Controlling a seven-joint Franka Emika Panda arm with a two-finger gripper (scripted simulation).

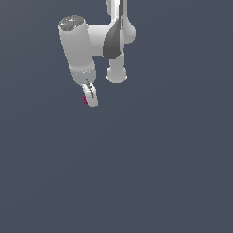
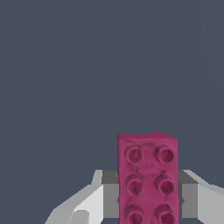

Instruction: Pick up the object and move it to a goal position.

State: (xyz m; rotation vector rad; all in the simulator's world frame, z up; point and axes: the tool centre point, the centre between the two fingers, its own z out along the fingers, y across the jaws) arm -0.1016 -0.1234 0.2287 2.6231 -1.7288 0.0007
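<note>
The object is a small magenta block with round studs on its face. In the wrist view the object (image 2: 147, 177) fills the space between my two white fingers (image 2: 87, 203), which press on its sides. In the exterior view the object (image 1: 85, 100) shows only as a pink sliver at the tip of my gripper (image 1: 91, 99), which hangs below the white arm in the upper left. My gripper is shut on the object. No goal marker shows in either view.
A plain dark grey-blue surface (image 1: 150, 173) fills both views. The white arm's links (image 1: 113, 36) stand at the top of the exterior view. Nothing else is in view.
</note>
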